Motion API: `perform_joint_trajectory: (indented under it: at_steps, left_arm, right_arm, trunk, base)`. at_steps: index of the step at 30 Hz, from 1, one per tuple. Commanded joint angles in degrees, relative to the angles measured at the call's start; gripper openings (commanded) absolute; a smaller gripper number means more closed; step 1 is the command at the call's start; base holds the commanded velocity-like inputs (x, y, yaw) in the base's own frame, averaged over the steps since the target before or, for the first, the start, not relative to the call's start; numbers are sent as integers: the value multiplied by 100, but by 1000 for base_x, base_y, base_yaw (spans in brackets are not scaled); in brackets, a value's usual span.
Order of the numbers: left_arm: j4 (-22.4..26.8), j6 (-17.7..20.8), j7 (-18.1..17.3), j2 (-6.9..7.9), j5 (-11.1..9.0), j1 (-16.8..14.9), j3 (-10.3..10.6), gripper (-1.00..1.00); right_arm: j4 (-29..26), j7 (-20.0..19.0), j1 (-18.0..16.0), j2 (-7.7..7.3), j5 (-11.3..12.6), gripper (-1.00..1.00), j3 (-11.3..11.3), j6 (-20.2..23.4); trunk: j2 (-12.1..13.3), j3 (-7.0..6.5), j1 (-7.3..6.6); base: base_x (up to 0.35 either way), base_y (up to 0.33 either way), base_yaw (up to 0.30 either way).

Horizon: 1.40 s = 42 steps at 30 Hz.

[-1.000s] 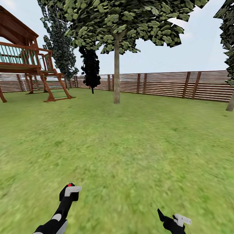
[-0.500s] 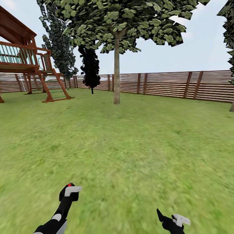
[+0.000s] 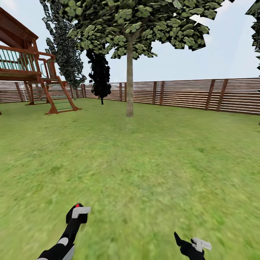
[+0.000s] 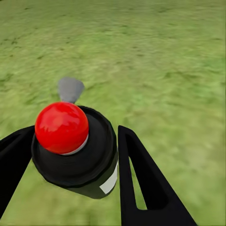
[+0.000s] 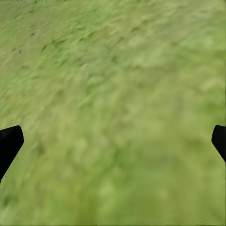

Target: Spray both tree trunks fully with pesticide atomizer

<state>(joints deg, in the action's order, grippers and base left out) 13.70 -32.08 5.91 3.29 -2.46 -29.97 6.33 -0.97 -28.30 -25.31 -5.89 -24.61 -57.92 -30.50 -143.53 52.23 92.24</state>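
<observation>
My left gripper (image 3: 77, 211) is shut on the pesticide atomizer (image 4: 75, 146), a small black can with a red ball on top; the red spot (image 3: 77, 205) shows above the fingers in the head view. Ahead across the lawn stands a tree with a straight grey-brown trunk (image 3: 129, 81) and a light green crown (image 3: 144, 25). My right gripper (image 3: 187, 243) hangs low at the lower right, open, with only grass between its fingers (image 5: 9, 143). Both grippers are far from the trunk.
A wooden playset (image 3: 29, 68) stands at the far left. Dark narrow cypress-like trees (image 3: 99, 74) rise behind it near the brown slat fence (image 3: 187, 94) that rings the grass lawn (image 3: 144, 162).
The view has moved slightly forward, so the playset slid toward the left edge and the trunk at the far right edge left the picture. Both grippers hold their places.
</observation>
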Motion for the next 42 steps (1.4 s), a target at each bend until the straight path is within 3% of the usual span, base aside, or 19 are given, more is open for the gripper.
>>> perform_joint_trajectory:
  at_steps: [1,42]
  left_arm:
    - [1,0,2,-2,0,0,0,-100]
    - [1,0,-2,-30,0,4,0,-100]
  right_arm:
    - [0,0,0,-2,2,100,0,0]
    - [0,7,0,-8,0,100,0,0]
  trunk:
    - [0,0,0]
    - [0,0,0]
  base:
    - [329,0,0]
    - [329,0,-14]
